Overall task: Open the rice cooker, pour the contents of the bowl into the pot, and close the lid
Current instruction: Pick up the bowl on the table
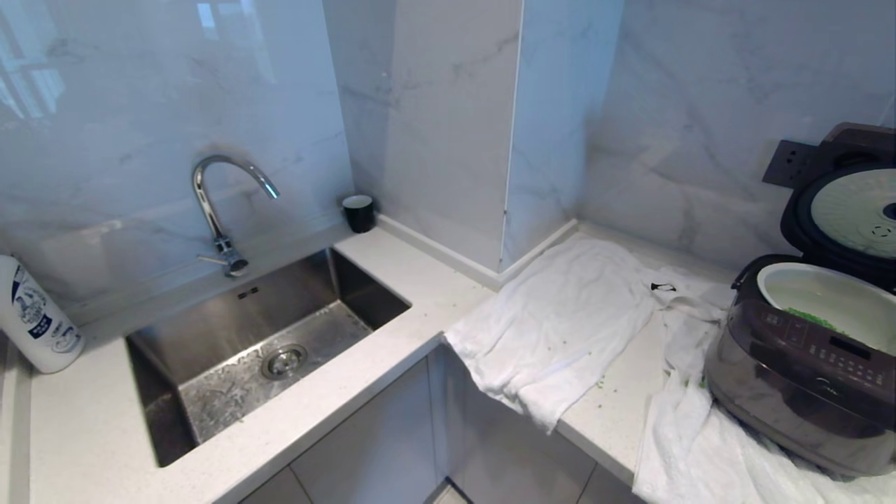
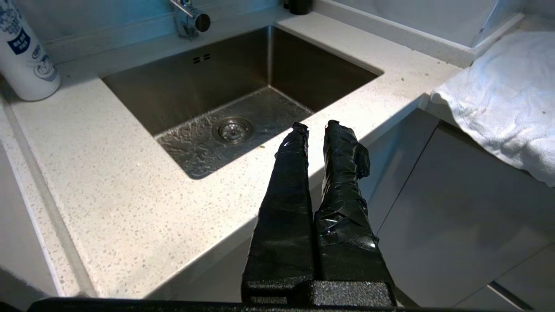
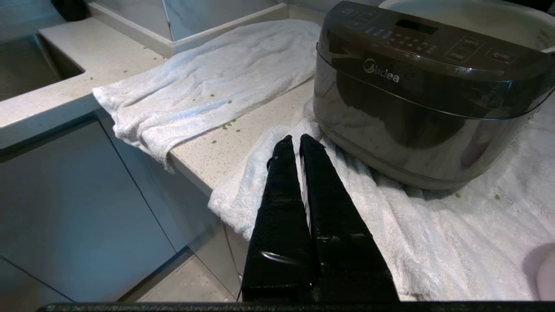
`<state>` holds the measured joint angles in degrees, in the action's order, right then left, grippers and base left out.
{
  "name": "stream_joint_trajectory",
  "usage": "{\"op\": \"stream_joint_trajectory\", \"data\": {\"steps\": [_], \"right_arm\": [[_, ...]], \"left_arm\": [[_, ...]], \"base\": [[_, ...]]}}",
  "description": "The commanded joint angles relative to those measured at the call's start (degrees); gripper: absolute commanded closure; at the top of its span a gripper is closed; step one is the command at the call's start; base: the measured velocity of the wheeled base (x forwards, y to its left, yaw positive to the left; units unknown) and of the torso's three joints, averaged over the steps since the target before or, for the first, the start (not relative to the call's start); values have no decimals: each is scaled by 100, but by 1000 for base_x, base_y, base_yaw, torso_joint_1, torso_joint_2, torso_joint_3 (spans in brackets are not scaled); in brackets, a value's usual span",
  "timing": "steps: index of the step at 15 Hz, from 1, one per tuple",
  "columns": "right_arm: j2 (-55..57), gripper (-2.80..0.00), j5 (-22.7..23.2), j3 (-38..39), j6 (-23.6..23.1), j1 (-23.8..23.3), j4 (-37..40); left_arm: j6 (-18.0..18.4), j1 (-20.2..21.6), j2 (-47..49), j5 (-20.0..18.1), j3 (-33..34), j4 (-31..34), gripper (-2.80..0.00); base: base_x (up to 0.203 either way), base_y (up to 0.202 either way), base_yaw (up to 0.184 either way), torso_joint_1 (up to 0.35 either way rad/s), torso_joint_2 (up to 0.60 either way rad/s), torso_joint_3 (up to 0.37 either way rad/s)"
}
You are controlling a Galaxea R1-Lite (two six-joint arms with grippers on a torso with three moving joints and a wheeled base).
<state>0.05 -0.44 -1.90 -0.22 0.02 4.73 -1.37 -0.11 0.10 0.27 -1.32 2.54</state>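
Two steps look done, one is left. Left to right: the left gripper (image 2: 315,126) hangs off the worktop's (image 1: 392,280) front edge by the sink (image 1: 210,329), fingers nearly together, holding nothing. The right gripper (image 3: 296,139), closed and empty, sits off the front edge before the rice cooker (image 1: 805,378), which stands on a white towel (image 1: 560,315) at the right end. Its lid (image 1: 850,210) stands up; the pot (image 1: 833,297) holds green bits, probably the poured contents. Closing remains.
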Motion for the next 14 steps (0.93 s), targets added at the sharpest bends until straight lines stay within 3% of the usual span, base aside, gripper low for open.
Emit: {"op": "stream_joint_trajectory", "data": {"steps": [1,14], "right_arm": [[-5,0,0,1,-4,4,2],[-5,0,0,6,22,5,-7]], "left_arm": [[-4,2,-1,5,8,1,0],[-13,-7,-1,8,9,-25,0]], "base": [[0,0,0,0,0,0],[1,7,-162,3,3,2]]}}
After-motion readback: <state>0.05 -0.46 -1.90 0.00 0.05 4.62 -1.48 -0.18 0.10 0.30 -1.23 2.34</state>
